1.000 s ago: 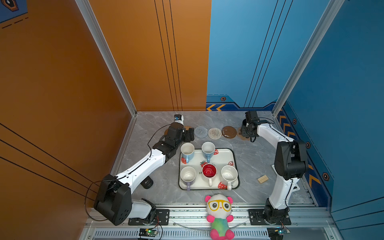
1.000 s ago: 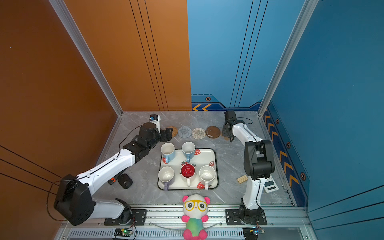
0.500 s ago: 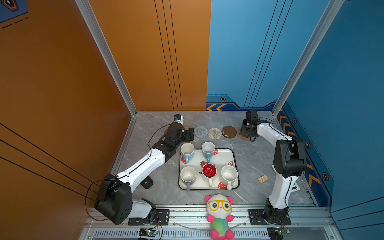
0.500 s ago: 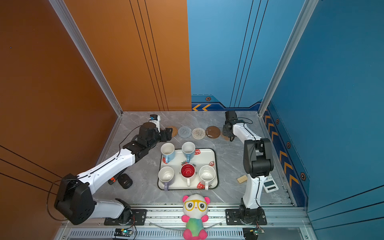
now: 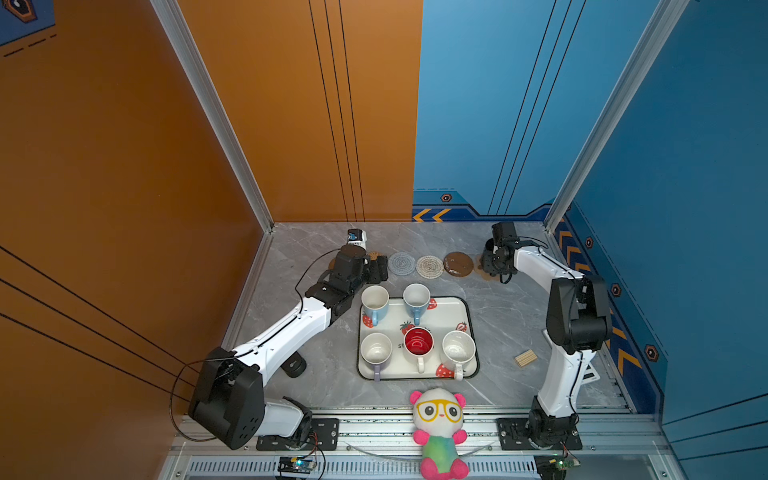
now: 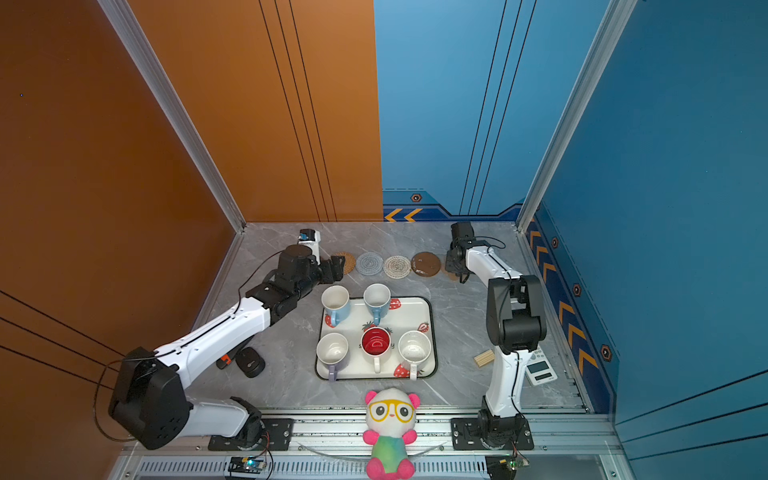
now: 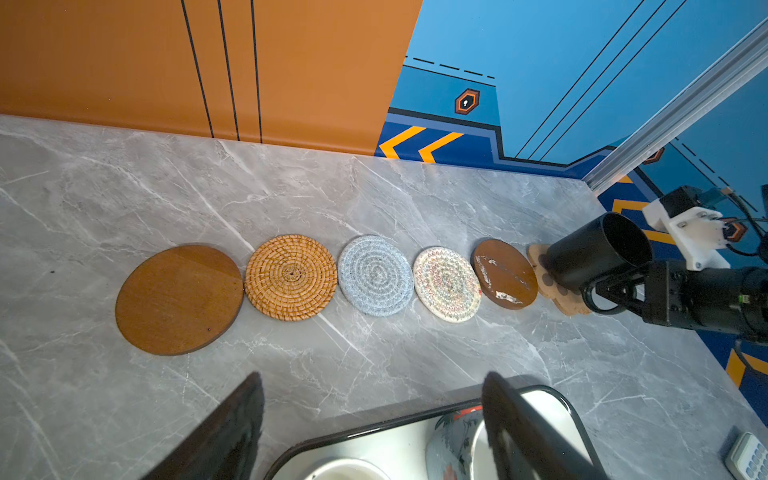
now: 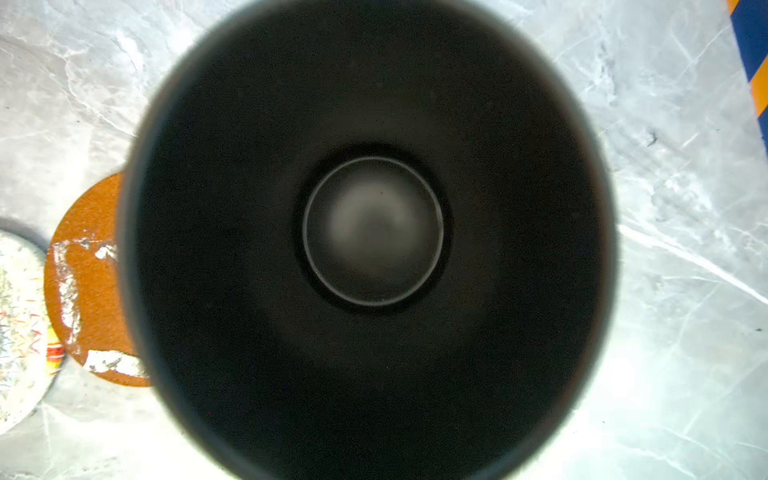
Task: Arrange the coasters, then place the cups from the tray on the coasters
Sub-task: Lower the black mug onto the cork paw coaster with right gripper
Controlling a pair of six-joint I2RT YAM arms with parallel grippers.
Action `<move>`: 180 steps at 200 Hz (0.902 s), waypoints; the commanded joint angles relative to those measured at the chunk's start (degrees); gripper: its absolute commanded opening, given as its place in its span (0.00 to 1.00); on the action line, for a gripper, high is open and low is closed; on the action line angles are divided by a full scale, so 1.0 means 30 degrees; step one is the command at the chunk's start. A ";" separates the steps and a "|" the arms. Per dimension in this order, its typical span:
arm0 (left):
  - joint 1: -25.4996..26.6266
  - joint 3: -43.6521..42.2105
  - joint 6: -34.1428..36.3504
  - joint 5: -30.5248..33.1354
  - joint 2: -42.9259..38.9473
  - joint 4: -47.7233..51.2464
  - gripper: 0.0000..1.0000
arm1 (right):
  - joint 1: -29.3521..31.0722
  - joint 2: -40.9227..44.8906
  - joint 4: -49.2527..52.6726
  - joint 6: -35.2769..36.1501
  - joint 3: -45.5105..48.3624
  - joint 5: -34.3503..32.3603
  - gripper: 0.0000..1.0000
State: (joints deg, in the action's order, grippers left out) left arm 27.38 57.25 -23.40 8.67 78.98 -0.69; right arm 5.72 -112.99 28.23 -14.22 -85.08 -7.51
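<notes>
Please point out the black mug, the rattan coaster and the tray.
black mug (image 7: 582,257): left wrist view, outer side wall.
rattan coaster (image 7: 291,276): left wrist view, woven centre.
tray (image 5: 446,318): in a top view, bare white floor.

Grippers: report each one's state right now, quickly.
Left gripper: open, holding nothing.
Right gripper: shut on the handle of the black mug, over the paw-print coaster.

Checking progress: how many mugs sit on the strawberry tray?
5. A light blue mug and a second light blue mug at the tray's far edge; lavender mug, red-lined white mug and speckled white mug along its near edge. None looks hidden; the black mug is off it.
</notes>
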 commanded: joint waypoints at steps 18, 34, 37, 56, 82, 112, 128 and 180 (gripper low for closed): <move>-0.0191 -0.0305 -0.0082 -0.0382 0.0047 -0.0356 0.83 | -0.0185 0.0222 -0.1236 -0.0475 -0.0325 0.0024 0.00; -0.0201 -0.0306 -0.0082 -0.0390 0.0041 -0.0346 0.83 | -0.0177 0.0200 -0.1236 -0.0530 -0.0268 0.0067 0.00; -0.0209 -0.0305 -0.0082 -0.0397 0.0026 -0.0344 0.83 | -0.0184 0.0193 -0.1236 -0.0534 -0.0261 0.0092 0.00; -0.0222 -0.0320 -0.0082 -0.0399 -0.0026 -0.0327 0.83 | -0.0183 0.0236 -0.1236 -0.0607 -0.0161 0.0238 0.00; -0.0226 -0.0356 -0.0082 -0.0398 -0.0105 -0.0327 0.83 | -0.0177 0.0448 -0.1294 -0.0680 -0.0003 0.0351 0.00; -0.0205 -0.0402 -0.0082 -0.0390 -0.0205 -0.0356 0.83 | -0.0168 0.0660 -0.1353 -0.0712 0.0192 0.0397 0.00; -0.0218 -0.0428 -0.0083 -0.0384 -0.0253 -0.0356 0.83 | -0.0159 0.0720 -0.1353 -0.0738 0.0292 0.0476 0.00; -0.0219 -0.0541 -0.0082 -0.0343 -0.0399 -0.0364 0.83 | -0.0119 0.0665 -0.1381 -0.0798 0.0542 0.0518 0.00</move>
State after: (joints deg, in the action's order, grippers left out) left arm 27.38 56.42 -23.42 8.64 78.96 -0.71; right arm 5.54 -112.99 27.70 -15.49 -83.55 -6.02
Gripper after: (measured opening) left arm 0.832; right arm 0.134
